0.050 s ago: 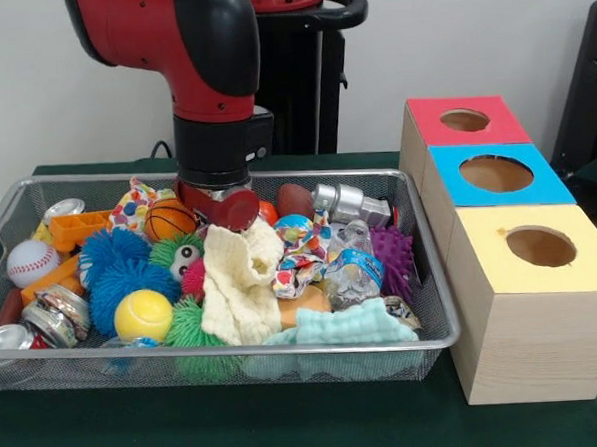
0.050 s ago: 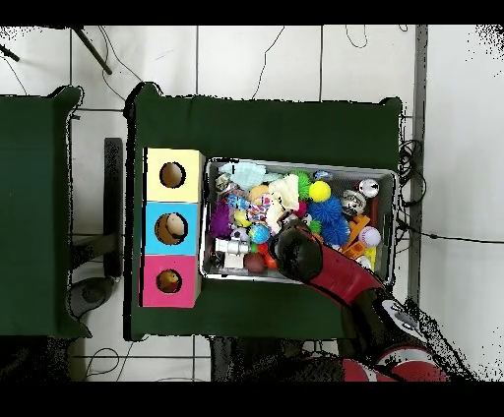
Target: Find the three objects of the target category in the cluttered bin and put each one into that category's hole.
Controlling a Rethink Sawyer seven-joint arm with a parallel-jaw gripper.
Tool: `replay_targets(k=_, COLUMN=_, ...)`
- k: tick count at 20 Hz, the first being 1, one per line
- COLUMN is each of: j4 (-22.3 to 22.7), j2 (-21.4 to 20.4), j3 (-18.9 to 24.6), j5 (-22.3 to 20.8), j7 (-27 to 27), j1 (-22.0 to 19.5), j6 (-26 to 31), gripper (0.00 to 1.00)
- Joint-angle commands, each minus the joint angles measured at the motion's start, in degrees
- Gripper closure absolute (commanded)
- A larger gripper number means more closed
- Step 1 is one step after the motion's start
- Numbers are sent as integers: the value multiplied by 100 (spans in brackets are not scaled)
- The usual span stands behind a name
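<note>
Bin (image 1: pixel 430 339) cluttered w/ toys, gripper (image 1: pixel 217 203) lowered inside.

arm (image 1: pixel 206 78) upright, claw hidden

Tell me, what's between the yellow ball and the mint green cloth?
In the front view, a green fuzzy ball and a cream cloth lie between the yellow ball and the mint cloth.

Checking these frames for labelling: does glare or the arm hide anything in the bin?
Front view: even light, small glints on the metal cans; the arm covers the wire bin's far middle, its fingers hidden by the toys. Overhead view: the arm covers the bin's lower right; the items are small.
</note>
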Motion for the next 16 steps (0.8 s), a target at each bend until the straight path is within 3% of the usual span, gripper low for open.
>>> replay_targets(k=1, j4=1247, j2=348, j3=660, j5=284, j7=1135, j1=202, j6=714, gripper=100)
replay_targets(k=7, j4=1407, j2=325, j3=588, j5=500, j7=1243, j1=358, j6=446, gripper=100)
replay_targets(k=16, j4=1661, j2=44, j3=627, j5=953, j7=1256, j1=523, j6=674, gripper=100)
